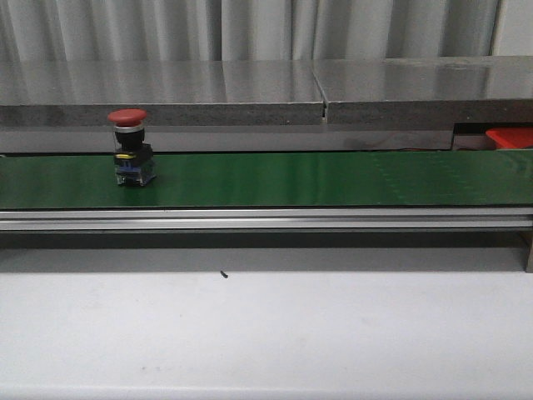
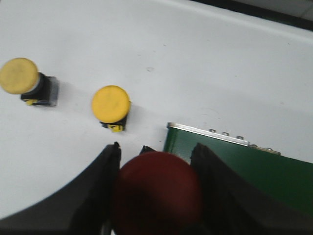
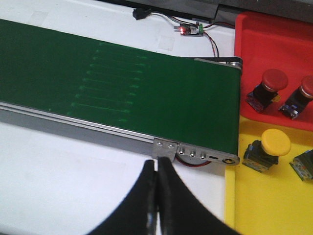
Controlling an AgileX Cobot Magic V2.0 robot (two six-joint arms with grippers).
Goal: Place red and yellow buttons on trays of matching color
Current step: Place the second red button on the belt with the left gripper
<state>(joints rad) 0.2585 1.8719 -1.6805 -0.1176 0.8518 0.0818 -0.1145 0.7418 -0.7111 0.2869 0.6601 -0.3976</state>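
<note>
Looks like the feeding step of the sort: grips a red button (image 2: 156, 193) by its cap between the left jaws, pinched on both sides, just short of the green belt (image 2: 244, 171), whose end lies a little ahead of those jaws and off to one side. Shows, from the front, a second red button (image 1: 127, 146) standing upright on the belt, well apart from the red tray (image 1: 510, 137) at the other end. Leaves a nearer yellow button (image 2: 111, 105) just beyond the left jaws' tips and a farther yellow button (image 2: 22, 78) well off to the side, both on the white tabletop (image 2: 205, 58) and clear of the belt. Holds the right jaws pressed together and empty, poised over bare tabletop just short of the belt's end bracket (image 3: 195, 154), with the red tray ahead and to the side and the yellow tray (image 3: 259, 205) beside them. Counts two sorted red buttons (image 3: 269, 85) in the red tray and a sorted yellow button (image 3: 274, 144) in the yellow one, plus a piece cut off by the picture's edge. Calls next, probably, for carrying the gripped button over the belt, lowering it upright, then parting the left jaws cleanly so as not to tip it; calls on the right side for opening well before anything arrives. Points both wrists downward at a slant; shows neither arm from the front.
</note>
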